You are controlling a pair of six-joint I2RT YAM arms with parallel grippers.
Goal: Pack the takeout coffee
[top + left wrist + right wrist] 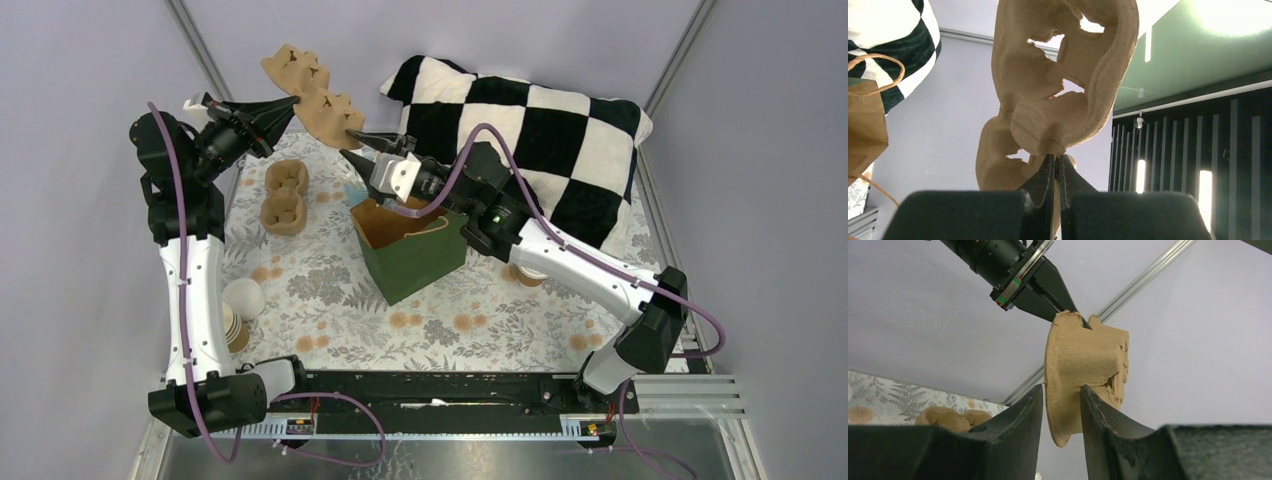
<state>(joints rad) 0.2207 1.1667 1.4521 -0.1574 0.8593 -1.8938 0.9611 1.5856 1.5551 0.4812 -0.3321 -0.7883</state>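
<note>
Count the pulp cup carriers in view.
2: a carrier aloft, pinched by left gripper, right gripper straddling it; another carrier on the table by the left arm, possibly stacked.

No text, label, brand, number or sign can be read in any of the three views.
</note>
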